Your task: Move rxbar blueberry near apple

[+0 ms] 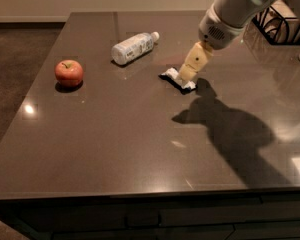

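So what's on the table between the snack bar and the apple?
Only bare tabletop, in the camera view. The white bottle lies just behind that stretch. The claw hangs right over the rxbar blueberry, far from the apple.

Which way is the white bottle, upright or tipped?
Tipped: the bottle lies lengthwise on its side. The gripper is over the rxbar blueberry.
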Controlling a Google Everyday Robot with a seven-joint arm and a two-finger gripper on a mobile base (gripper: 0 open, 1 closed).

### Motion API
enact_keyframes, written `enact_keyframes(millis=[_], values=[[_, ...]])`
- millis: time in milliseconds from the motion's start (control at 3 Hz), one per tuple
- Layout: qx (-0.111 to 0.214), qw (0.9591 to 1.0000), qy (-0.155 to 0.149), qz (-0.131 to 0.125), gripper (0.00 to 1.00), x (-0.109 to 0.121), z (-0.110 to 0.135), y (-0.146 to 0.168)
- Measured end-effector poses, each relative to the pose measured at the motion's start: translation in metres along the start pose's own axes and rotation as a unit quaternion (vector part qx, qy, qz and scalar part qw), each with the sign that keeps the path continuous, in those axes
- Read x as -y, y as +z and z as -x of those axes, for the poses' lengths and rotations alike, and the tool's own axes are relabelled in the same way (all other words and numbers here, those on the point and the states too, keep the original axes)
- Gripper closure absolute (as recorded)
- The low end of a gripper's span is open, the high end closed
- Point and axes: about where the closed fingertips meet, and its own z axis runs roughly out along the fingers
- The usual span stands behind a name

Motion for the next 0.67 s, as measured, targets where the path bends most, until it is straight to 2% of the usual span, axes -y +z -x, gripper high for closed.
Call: enact_keyframes(millis=[333, 667], values=[[0.003, 0.9996, 0.026, 0.004, 0.00, 0.010, 0.018, 0.029], [-0.007, 0.9990, 0.043, 0.007, 0.00, 0.013, 0.029, 0.055]])
